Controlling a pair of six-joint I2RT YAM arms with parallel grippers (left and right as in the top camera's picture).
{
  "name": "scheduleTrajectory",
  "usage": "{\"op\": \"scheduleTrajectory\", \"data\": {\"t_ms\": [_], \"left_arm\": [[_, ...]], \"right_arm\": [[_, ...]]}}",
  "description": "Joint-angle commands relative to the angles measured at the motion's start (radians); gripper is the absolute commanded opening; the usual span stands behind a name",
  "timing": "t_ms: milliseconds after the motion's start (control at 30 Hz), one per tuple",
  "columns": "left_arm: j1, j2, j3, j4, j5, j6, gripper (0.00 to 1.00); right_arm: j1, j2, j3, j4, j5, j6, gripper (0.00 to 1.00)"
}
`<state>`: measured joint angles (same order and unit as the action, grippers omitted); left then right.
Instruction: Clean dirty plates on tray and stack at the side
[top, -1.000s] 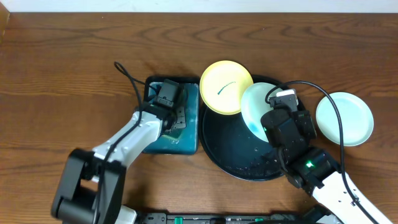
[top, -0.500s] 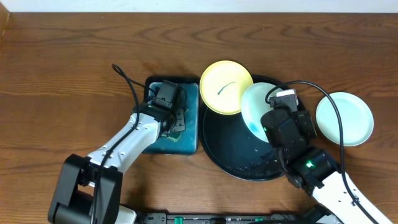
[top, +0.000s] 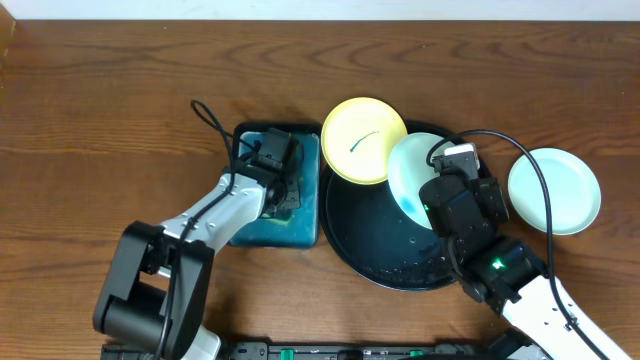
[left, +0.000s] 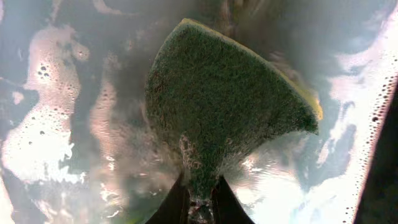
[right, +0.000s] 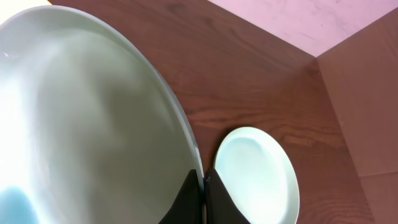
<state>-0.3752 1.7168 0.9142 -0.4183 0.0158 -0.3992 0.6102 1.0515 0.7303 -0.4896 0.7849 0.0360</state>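
Note:
A pale mint dirty plate tilts over the black tray, with a teal smear at its lower edge. My right gripper is shut on its rim, the jaws pinching the edge. The pale yellow plate with a teal streak leans on the tray's far rim. Another mint plate lies flat on the table to the right, also seen past the held rim. My left gripper is down in the teal sponge dish, shut on a green-and-yellow sponge, gripped at its lower tip.
Foamy water fills the sponge dish, which touches the tray's left side. Soap flecks lie on the tray floor. The right arm's cable loops over the gap between the tray and the right-hand plate. Bare wood spreads to the left and back.
My left gripper's jaws have closed on the sponge and its arm has swung slightly right at the elbow. The right arm and the plates have not moved.

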Motion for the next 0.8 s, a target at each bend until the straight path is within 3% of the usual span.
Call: {"op": "scheduleTrajectory", "data": {"t_ms": [0, 400, 767], "left_arm": [[-0.002, 0.083, -0.028, -0.004, 0.003, -0.006, 0.08], [-0.002, 0.083, -0.028, -0.003, 0.003, -0.006, 0.08], [-0.002, 0.083, -0.028, -0.002, 0.003, -0.006, 0.08]], "right_arm": [[0.014, -0.012, 0.022, 0.000, 0.026, -0.008, 0.01], [0.014, -0.012, 0.022, 0.011, 0.032, -0.018, 0.01], [0.080, -0.012, 0.022, 0.158, 0.064, -0.262, 0.01]]}}
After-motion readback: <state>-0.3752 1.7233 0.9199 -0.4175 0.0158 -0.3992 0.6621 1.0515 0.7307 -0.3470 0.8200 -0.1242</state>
